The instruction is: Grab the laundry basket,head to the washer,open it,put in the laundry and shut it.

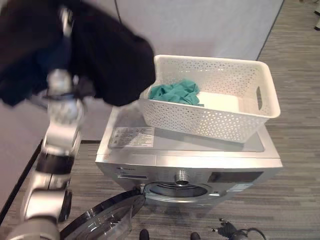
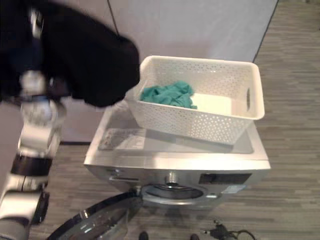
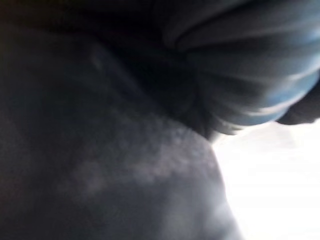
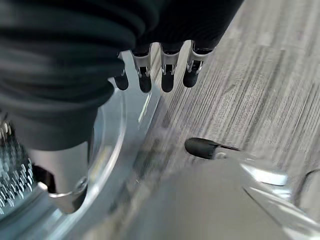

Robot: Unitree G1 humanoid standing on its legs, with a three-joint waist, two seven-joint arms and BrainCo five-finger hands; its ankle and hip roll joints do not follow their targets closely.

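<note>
A white perforated laundry basket [image 1: 215, 62] stands on top of the silver washer [image 1: 150, 147]. A teal cloth [image 1: 175, 92] lies in the basket's left part. My left arm is raised at the left, and a large black garment [image 1: 100, 55] hangs in the air, draped around my left hand [image 1: 65, 22], beside the basket's left end. The left wrist view shows dark cloth [image 3: 100, 150] pressed close. The washer's round door [image 1: 100, 220] hangs open at lower left, baring the drum opening [image 1: 177, 190]. My right hand [image 4: 167, 70] is low by the door's rim [image 4: 117, 135], open and holding nothing.
A pale grey partition wall [image 1: 200, 25] stands behind the washer. Grey wood-pattern floor [image 1: 300, 150] stretches to the right of the washer and in front of it. The open door juts out over the floor at the front left.
</note>
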